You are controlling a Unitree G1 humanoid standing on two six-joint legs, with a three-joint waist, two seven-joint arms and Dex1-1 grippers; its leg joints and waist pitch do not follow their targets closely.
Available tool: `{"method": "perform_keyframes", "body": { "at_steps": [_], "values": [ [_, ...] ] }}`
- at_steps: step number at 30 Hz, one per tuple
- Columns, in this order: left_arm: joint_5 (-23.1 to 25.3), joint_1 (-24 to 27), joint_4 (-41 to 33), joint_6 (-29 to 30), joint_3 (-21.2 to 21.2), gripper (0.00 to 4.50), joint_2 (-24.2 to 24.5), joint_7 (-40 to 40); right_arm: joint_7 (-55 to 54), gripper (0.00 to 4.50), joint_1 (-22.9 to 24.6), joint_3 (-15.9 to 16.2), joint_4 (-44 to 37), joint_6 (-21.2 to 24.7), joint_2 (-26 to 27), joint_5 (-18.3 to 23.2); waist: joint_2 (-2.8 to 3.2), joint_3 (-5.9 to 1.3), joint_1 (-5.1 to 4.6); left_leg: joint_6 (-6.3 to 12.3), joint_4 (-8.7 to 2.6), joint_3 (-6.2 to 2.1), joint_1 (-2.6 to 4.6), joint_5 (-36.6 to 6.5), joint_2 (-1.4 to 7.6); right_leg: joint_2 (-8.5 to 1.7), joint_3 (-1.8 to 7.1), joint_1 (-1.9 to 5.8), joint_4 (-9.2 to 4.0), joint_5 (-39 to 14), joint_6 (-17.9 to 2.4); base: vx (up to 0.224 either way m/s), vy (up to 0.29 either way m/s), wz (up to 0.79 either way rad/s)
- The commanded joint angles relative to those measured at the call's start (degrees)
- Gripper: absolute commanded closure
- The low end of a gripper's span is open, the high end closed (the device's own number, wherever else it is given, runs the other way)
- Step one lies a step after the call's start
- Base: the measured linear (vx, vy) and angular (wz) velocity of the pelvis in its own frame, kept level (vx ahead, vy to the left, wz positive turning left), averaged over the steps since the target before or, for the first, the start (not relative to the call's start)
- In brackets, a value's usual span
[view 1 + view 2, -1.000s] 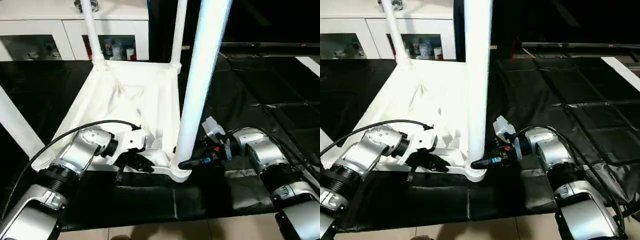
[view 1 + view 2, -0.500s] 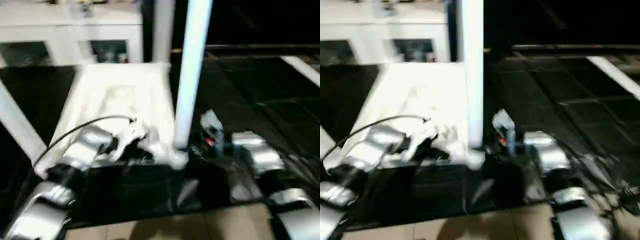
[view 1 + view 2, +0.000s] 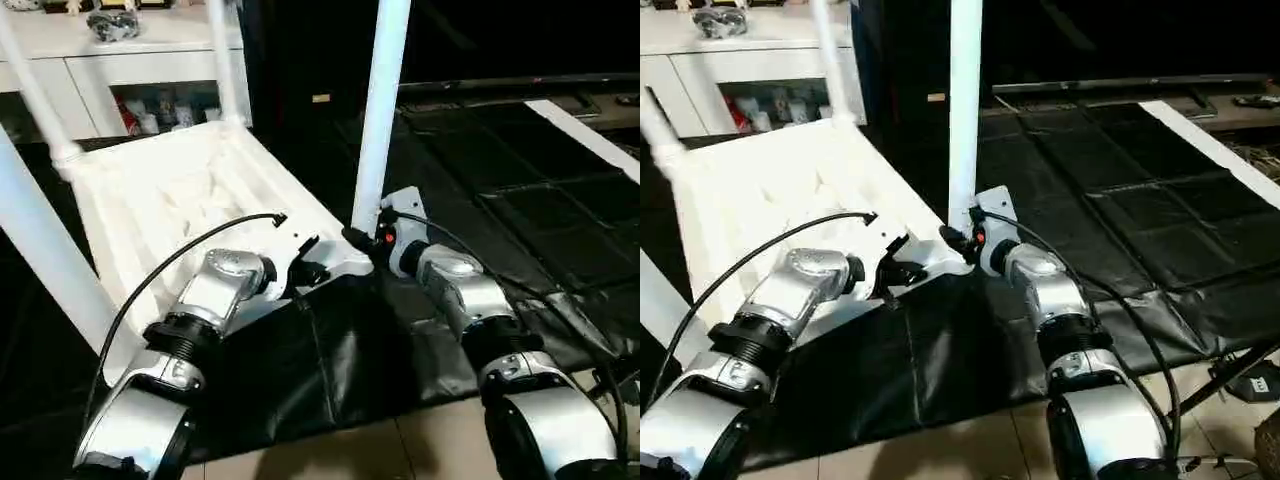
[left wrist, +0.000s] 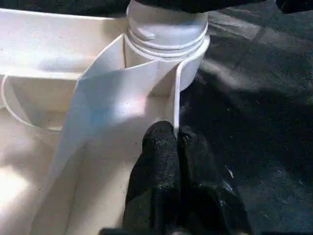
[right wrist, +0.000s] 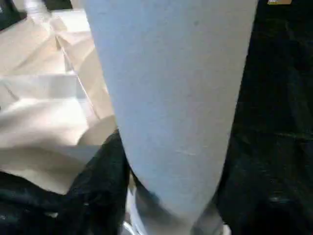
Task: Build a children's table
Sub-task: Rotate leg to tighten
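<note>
Looking down over my two silver arms, I see the white children's table (image 3: 170,200) lying upside down on a black sheet (image 3: 330,360) on a work table. Its ribbed underside faces up and its legs stick up into the air.

My left pincer (image 3: 305,268) sits at the near edge of the table top, close to the corner socket (image 4: 166,44). Its two black fingers (image 4: 161,161) are pressed together, and the thin white rim of the table top (image 4: 176,103) runs right up to their tips. I cannot tell if the rim is pinched between them.

My right pincer (image 3: 362,240) is at the bottom of the nearest leg (image 3: 378,110), which stands straight up in that corner socket. From the right wrist view the leg (image 5: 171,98) is very close, with one black finger (image 5: 105,181) beside it. I cannot tell if this pincer is clamped on the leg or just apart around it.

A white cabinet (image 3: 110,70) with glass doors stands behind the table.
</note>
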Motion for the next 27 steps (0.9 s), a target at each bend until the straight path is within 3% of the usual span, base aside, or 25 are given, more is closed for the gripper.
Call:
{"method": "perform_keyframes", "body": {
  "at_steps": [1,6,14,18,19,22,27],
  "values": [
    [-0.8,-0.3,-1.4,-0.8,-1.8,4.50,-2.2,-0.3,4.8,1.75,0.5,3.2,0.8,1.2,4.8,1.0,0.06,-3.59,0.64,2.71,-4.03,0.63,-0.41,-15.0,0.29,-2.43,1.76,2.88,-4.45,-18.2,-11.6,0.000,0.000,0.00],
    [-0.9,0.6,-2.5,-2.9,-2.2,4.50,0.1,-4.3,9.0,1.25,1.8,3.6,-0.5,-0.3,3.2,1.2,0.13,-3.76,0.90,3.37,-4.02,0.70,-0.65,-11.5,0.40,-2.36,1.77,3.24,-3.91,-12.9,-13.0,0.000,0.000,0.00],
    [-0.4,1.8,-3.6,-7.4,-4.4,4.50,5.7,-13.8,22.1,0.57,3.9,4.8,-3.0,-2.2,-3.7,1.0,0.09,-3.47,1.31,3.42,-4.27,0.80,-0.35,-14.1,0.72,-2.31,1.86,3.05,-4.12,-16.0,-12.8,0.000,0.000,0.00],
    [-0.8,2.9,-4.7,-12.3,-6.5,4.50,9.2,-22.5,32.8,0.18,4.7,5.6,-5.3,-2.4,-8.1,2.5,0.27,-3.64,2.31,3.79,-4.10,0.97,-0.13,-12.9,1.00,-2.27,1.88,2.92,-3.77,-13.2,-13.6,0.000,0.000,0.00],
    [-1.2,3.1,-5.0,-13.0,-6.9,4.50,10.0,-24.6,35.4,0.18,4.8,5.6,-5.8,-2.3,-9.0,2.8,0.06,-3.67,2.33,4.10,-4.08,1.08,-0.24,-12.6,1.04,-2.19,1.89,3.11,-3.69,-12.5,-13.8,0.000,0.000,0.00],
    [-1.6,3.2,-5.5,-14.0,-7.8,4.50,11.2,-28.0,41.6,0.03,4.8,6.3,-7.1,-1.8,-11.3,3.6,0.16,-4.13,3.57,4.97,-3.58,1.39,-0.16,-8.5,1.21,-2.20,1.92,2.98,-2.44,-4.6,-16.3,0.000,0.000,0.00],
    [-1.8,3.7,-6.4,-16.4,-9.6,4.50,12.6,-32.9,50.9,0.03,5.3,8.6,-9.0,-1.3,-14.6,4.3,0.06,-4.05,4.45,5.44,-3.44,1.59,-0.13,-9.0,1.29,-2.28,1.91,2.87,-2.35,-4.6,-16.4,0.000,0.000,0.00]
  ]
}}
